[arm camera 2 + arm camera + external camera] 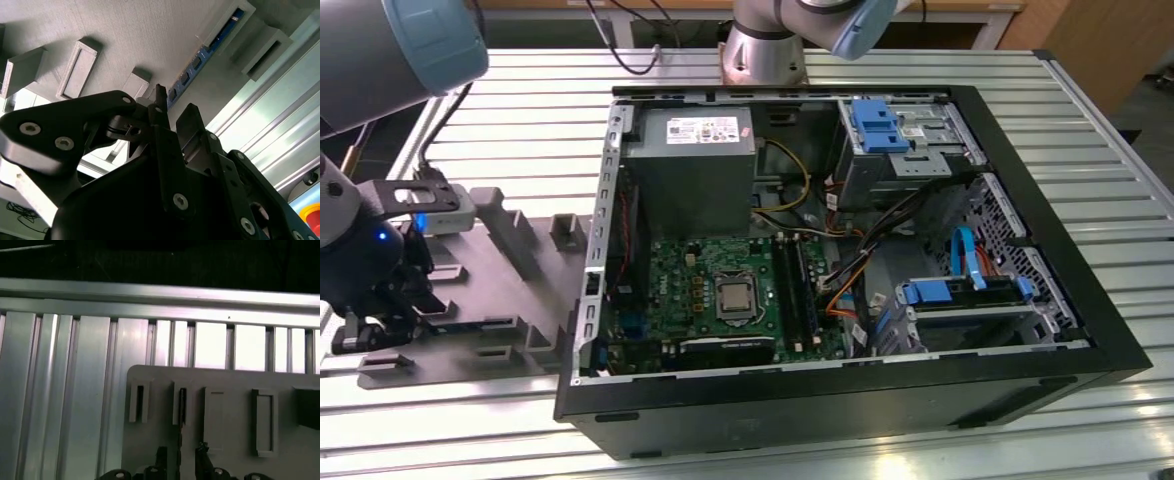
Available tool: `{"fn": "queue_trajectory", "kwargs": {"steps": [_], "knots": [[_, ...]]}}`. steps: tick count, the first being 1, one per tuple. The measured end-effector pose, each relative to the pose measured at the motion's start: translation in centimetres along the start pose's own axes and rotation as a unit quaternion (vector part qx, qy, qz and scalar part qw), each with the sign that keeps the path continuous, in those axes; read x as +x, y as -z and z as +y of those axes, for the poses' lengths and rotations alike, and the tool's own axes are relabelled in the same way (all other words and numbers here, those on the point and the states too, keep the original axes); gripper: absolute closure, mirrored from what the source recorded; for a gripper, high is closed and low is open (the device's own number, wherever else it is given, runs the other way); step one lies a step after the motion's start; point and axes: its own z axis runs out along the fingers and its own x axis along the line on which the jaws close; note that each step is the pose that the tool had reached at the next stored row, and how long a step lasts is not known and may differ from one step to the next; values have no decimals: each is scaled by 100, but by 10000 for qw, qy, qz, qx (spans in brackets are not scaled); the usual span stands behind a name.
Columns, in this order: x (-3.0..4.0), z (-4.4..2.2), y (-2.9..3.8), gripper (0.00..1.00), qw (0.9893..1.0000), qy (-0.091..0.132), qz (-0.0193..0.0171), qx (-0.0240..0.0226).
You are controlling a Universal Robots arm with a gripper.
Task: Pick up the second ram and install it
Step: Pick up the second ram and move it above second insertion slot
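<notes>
The second ram [192, 65] is a thin blue-green stick with small black chips. It stands on edge in a slot of the grey holder plate [125, 30]. In the first wrist view the ram [182, 402] appears edge-on, running down between my fingertips. My gripper [181, 456] is open, one finger on each side of the stick with a gap on both sides. In the second wrist view the gripper [175, 105] straddles the near end of the stick. The exterior view has the gripper [380, 325] low over the plate [520, 260] at the exterior view's left.
An open computer case [854, 390] lies in the middle of the slatted aluminium table [1107, 150]. Inside are a green motherboard [700, 290], long black memory slots [794, 295], a grey power-supply box [687, 170], cables and blue drive brackets. Raised blocks stand on the holder plate.
</notes>
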Motion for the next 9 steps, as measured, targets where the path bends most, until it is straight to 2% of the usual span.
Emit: {"fn": "queue_trajectory", "kwargs": {"steps": [9], "knots": [[3, -3, -69, 64, 9999, 104, 5, -3]]}}
